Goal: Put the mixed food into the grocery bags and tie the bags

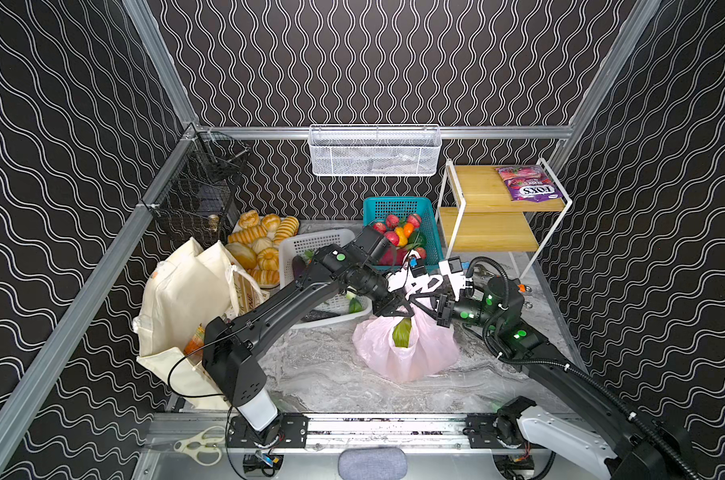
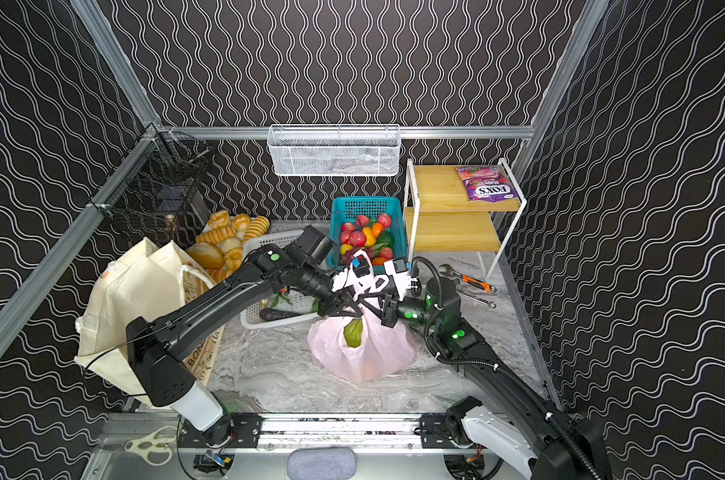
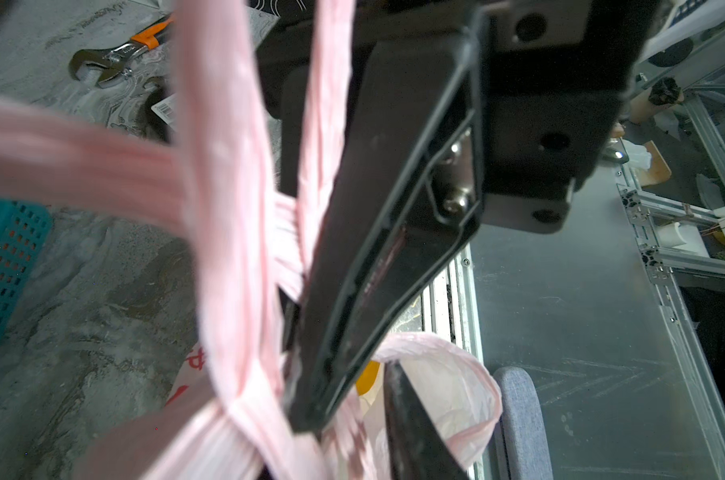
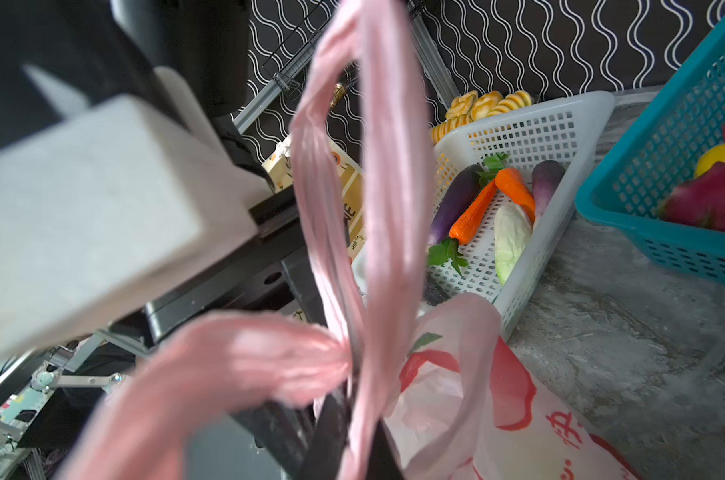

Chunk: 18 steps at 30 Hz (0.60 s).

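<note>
The thin pink plastic bag (image 1: 406,353) (image 2: 360,353) sits mid-table with a green cabbage (image 1: 402,332) (image 2: 353,332) showing through its mouth. Its loop handles (image 3: 227,208) (image 4: 377,208) stand up, crossed and twisted together. My left gripper (image 1: 398,309) (image 3: 352,415) hangs over the knot, its fingers a little apart, with pink film loose between them. My right gripper (image 1: 425,305) (image 4: 352,436) is shut on one pink handle strand. The cream canvas tote (image 1: 182,299) (image 2: 128,291) stands at the left, an orange packet (image 1: 194,343) inside it. A purple FOX'S pouch (image 1: 527,187) (image 2: 487,187) lies on the wooden shelf.
A white basket (image 4: 518,137) behind the bag holds eggplants, carrots and a pale cabbage (image 4: 512,241). A teal fruit basket (image 1: 402,208), bread rolls (image 1: 256,245) and the shelf rack (image 1: 485,195) line the back. Wrenches (image 2: 468,282) lie at the right; scissors (image 1: 198,446) lie on the front rail.
</note>
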Each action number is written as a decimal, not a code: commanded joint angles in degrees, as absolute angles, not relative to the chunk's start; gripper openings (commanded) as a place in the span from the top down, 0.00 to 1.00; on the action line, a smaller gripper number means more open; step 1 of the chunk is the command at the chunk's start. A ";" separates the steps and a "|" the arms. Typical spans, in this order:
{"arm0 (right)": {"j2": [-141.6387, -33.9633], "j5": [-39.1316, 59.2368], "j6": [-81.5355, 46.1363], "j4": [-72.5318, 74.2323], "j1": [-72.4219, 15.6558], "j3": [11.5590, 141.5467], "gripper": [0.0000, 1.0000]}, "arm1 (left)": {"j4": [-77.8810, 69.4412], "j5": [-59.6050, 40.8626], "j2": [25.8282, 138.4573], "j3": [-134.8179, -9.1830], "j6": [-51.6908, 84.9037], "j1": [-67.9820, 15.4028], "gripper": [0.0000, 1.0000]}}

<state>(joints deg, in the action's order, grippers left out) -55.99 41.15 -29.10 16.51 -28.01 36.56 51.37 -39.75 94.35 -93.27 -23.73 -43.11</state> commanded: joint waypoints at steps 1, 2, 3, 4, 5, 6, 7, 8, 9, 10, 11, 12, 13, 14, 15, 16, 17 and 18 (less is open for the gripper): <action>-55.66 39.48 -29.85 18.92 -28.09 36.17 0.95 | 48.48 -39.20 92.69 -92.15 -21.70 -42.72 0.65; -55.54 39.11 -29.75 19.10 -28.06 35.91 0.96 | 47.78 -38.98 91.91 -91.62 -21.13 -42.51 0.61; -55.38 38.73 -29.68 19.28 -28.09 35.80 0.96 | 47.07 -39.08 91.07 -90.99 -20.67 -42.36 0.58; -55.26 38.67 -29.65 19.50 -28.04 35.71 0.97 | 46.39 -39.28 90.41 -90.50 -20.13 -42.12 0.55; -55.44 38.74 -29.53 19.77 -28.04 35.60 0.97 | 45.67 -38.63 89.50 -89.95 -19.44 -42.06 0.50; -55.58 38.79 -29.69 19.91 -28.08 35.60 0.97 | 45.62 -38.22 88.90 -89.65 -19.23 -41.94 0.49; -55.80 38.89 -29.63 19.64 -28.04 35.77 0.97 | 45.54 -37.80 88.18 -89.40 -19.12 -41.76 0.47; -55.97 39.23 -29.45 19.20 -28.06 36.09 0.97 | 45.08 -36.91 87.51 -88.86 -18.70 -41.63 0.45; -56.14 39.45 -29.51 19.26 -28.08 36.13 0.96 | 44.20 -35.86 86.82 -88.23 -18.01 -41.47 0.43; -56.33 39.55 -29.77 19.60 -28.04 36.14 0.96 | 43.06 -34.63 86.22 -87.05 -17.33 -41.29 0.42; -56.40 39.62 -29.89 19.85 -28.06 36.20 0.96 | 42.57 -33.86 85.90 -86.24 -17.08 -41.23 0.41; -56.50 39.55 -30.07 20.04 -28.04 36.08 0.96 | 42.40 -33.67 85.71 -85.70 -16.64 -41.20 0.41; -56.56 39.55 -30.22 20.22 -28.04 36.15 0.96 | 41.64 -33.30 85.36 -84.93 -16.13 -41.05 0.41; -56.52 39.62 -30.24 20.10 -28.03 36.28 0.96 | 40.58 -32.80 84.90 -83.77 -15.51 -41.13 0.41; -56.60 39.65 -30.23 19.77 -28.03 36.46 0.95 | 39.63 -32.55 84.46 -82.88 -15.16 -41.07 0.42; -56.52 39.48 -30.15 19.61 -27.99 36.47 0.95 | 38.18 -32.19 83.92 -81.61 -14.56 -41.05 0.43; -56.38 39.38 -30.21 19.66 -27.96 36.39 0.95 | 36.95 -32.18 83.23 -80.70 -14.10 -41.05 0.46; -56.36 39.42 -30.24 19.68 -27.91 36.30 0.94 | 36.07 -32.53 82.86 -80.09 -13.69 -41.05 0.50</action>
<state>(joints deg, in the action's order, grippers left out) -56.51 39.51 -29.54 17.91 -27.99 35.97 41.15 -33.12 83.92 -81.32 -16.19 -41.19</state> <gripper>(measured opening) 0.057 0.523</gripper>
